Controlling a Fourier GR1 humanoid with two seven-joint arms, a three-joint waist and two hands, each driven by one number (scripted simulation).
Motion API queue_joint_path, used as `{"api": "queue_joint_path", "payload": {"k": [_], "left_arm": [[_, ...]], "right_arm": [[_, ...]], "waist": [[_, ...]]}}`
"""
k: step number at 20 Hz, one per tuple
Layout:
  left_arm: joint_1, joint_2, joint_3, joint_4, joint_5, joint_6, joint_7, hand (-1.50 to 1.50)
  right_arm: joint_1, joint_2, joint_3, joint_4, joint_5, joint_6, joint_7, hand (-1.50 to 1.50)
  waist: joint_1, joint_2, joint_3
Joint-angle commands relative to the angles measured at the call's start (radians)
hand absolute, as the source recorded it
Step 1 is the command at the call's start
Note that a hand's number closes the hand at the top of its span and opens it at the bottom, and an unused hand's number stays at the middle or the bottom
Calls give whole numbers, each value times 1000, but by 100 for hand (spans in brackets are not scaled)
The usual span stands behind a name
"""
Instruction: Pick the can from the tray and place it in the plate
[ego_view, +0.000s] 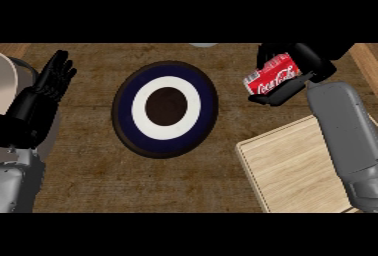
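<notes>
The desk (88, 185) has a brown, wood-grained top. A small pale grey object (204, 45), mostly cut off, sits at its far edge; what it is cannot be told.

Counter (88, 180) here is a rough brown wood-grain top, kinda dark and worn looking, with lighter wooden edging (367, 60) along the far corners.

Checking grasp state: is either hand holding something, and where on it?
Right hand holds the red can, fingers curled round its side. Left hand is open, holding nothing.
</notes>
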Motion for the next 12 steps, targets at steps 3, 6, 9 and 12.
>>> {"api": "queue_joint_path", "payload": {"k": [3, 6, 9, 12], "left_arm": [[-62, -35, -10, 68, -24, 18, -2, 0], [38, -34, -25, -20, -33, 2, -32, 0], [-12, -24, 10, 43, -14, -14, -40, 0], [14, -72, -30, 23, -59, 24, -56, 0]], "right_arm": [[-53, 126, 49, -110, -27, 47, 191, 150], [-121, 222, 78, -97, -8, 7, 313, 150], [-109, 265, 103, -51, 14, -22, 319, 150], [-100, 277, 218, -46, 1, -146, 362, 150]], "waist": [[-2, 3, 0], [11, 2, 0], [8, 5, 0], [12, 5, 0]]}}
